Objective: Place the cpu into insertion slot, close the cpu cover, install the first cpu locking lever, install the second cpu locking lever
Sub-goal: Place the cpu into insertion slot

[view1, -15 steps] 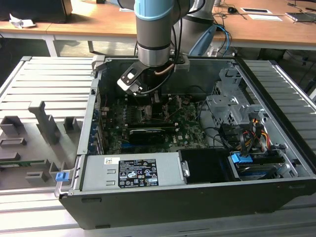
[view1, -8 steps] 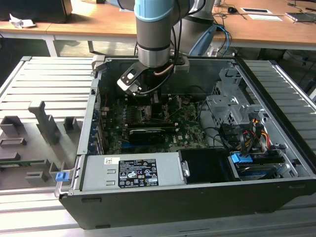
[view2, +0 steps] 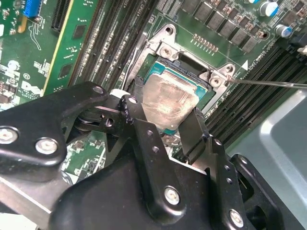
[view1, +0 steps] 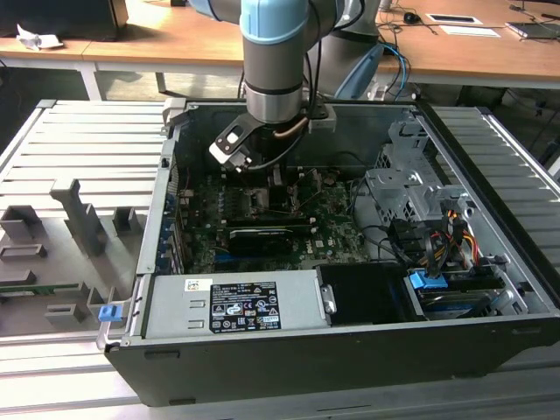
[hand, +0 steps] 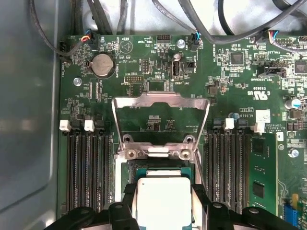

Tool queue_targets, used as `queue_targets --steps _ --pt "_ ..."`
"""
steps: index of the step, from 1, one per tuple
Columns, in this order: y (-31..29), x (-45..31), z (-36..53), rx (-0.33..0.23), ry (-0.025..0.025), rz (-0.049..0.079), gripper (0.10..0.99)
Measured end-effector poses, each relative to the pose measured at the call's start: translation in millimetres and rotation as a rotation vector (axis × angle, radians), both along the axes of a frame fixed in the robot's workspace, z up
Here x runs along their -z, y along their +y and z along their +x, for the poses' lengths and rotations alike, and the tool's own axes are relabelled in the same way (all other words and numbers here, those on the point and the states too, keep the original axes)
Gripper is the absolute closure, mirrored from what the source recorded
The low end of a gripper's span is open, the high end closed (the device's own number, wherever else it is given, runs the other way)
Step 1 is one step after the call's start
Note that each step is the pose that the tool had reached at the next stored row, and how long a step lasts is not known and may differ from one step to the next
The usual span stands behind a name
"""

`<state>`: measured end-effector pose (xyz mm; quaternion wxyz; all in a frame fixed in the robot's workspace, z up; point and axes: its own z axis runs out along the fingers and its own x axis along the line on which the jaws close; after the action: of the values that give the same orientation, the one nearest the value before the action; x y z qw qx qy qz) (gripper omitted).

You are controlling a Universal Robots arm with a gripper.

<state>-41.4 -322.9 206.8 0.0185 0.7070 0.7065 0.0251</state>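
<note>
While over the insertion slot [view2: 191, 63] — the cpu [view2: 168, 98] between pincer [view2: 163, 115] tips.

A ribbed grey metal tabletop [view1: 87, 140] carries an open computer case [view1: 350, 359], lying with its open side up across the middle. At the exterior view's left, grey moulded holders [view1: 80, 214] sit on the same slats, just beside the case.

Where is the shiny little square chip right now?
In both wrist views the cpu is pinched in the claw, right at the insertion slot, beside the open cpu cover.
</note>
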Motion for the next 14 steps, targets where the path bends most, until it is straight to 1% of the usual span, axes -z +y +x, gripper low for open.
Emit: queue_targets --steps 8,14 --pt "1.9 5.2 0.1 0.000 0.0000 0.000 0.549" --pt "2.3 7.0 0.5 0.004 0.0000 0.000 0.549"
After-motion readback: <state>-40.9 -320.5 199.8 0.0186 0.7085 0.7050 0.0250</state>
